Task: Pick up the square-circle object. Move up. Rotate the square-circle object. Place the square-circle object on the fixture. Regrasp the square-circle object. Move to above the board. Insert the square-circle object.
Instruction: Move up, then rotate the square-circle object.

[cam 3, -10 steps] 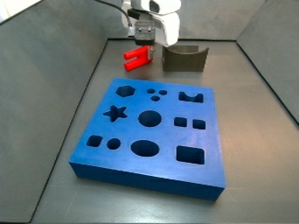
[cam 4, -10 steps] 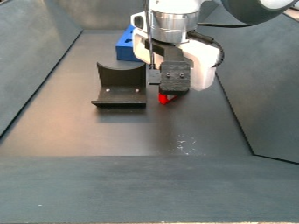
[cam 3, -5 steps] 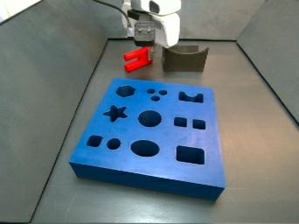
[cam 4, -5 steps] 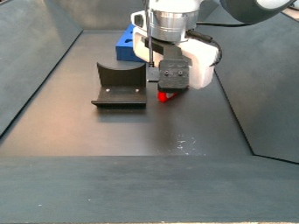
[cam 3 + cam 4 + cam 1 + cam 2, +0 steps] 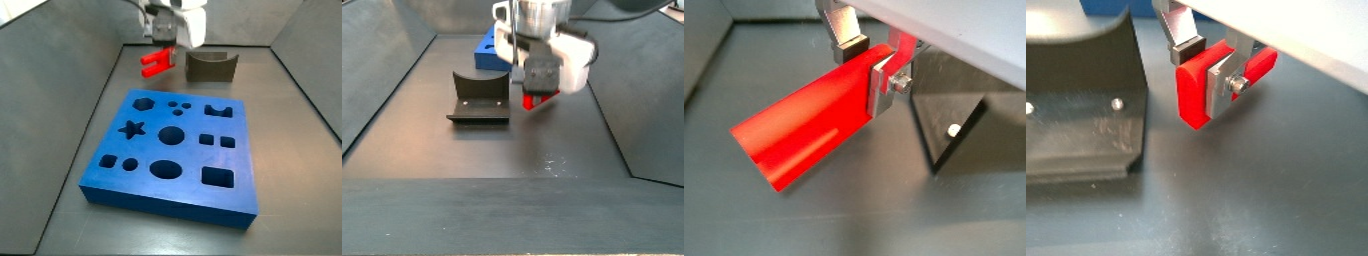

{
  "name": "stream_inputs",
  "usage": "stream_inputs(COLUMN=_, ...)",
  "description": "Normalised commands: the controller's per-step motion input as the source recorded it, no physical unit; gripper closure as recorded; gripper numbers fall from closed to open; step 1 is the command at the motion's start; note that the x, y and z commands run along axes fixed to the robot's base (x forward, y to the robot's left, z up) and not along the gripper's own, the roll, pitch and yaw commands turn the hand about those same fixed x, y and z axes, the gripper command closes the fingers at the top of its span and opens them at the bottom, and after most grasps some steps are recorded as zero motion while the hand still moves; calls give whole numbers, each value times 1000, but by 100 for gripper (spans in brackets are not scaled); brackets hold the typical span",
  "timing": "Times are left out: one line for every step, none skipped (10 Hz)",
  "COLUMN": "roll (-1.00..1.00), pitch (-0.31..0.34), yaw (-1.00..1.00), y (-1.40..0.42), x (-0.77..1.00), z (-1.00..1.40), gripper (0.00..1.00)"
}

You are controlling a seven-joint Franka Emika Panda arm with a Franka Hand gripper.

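My gripper (image 5: 1216, 68) had flat silver plate fingers (image 5: 847, 27) with dark pads and a little screw on one. The wrist housing (image 5: 543, 40) above was white with a black block.

claw (image 5: 537, 88) motion-blurred, board (image 5: 488, 52) in full view

Gripper (image 5: 1220, 68): fingers (image 5: 850, 28) flat bare metal, silver, brushed-looking, with a screw head showing; body glossy white plastic in both side views. It sits just above the table by the fixture, clamped on the object (image 5: 811, 125).

Object: red, smooth, plastic-like, satin sheen, no texture.

Fixture (image 5: 1080, 100): dark, matt, faintly grainy, with small bright screw heads; possibly printed plastic, the view is too soft to tell.

Board (image 5: 174, 145): blue, smooth, matt to satin.

Table (image 5: 502, 160): dark grey, matt, lightly scuffed.
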Motion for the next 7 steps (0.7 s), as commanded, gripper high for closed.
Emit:
stream_inputs(roll=-1, pitch=52, yaw=6, y=7, x=-24, z=534, gripper=100)
stream_inputs(roll=2, pitch=60, yaw=2, y=6, x=-14, z=324, gripper=100)
stream_inputs(roll=0, pitch=0, yaw=0, y=651, x=-715, z=833, gripper=100)
stream_inputs(roll=0, pitch=-36, yaw=-13, y=605, x=-676, z=641, gripper=100)
stream_inputs(roll=-13, pitch=-47, yaw=-21, y=478, x=-615, z=599, gripper=100)
stream_inputs(roll=-45, pitch=-34, yaw=-22, y=145, x=-390, z=406, gripper=100)
stream_inputs(roll=-49, pitch=-15, yaw=-21, y=39, x=-228, z=272, gripper=100)
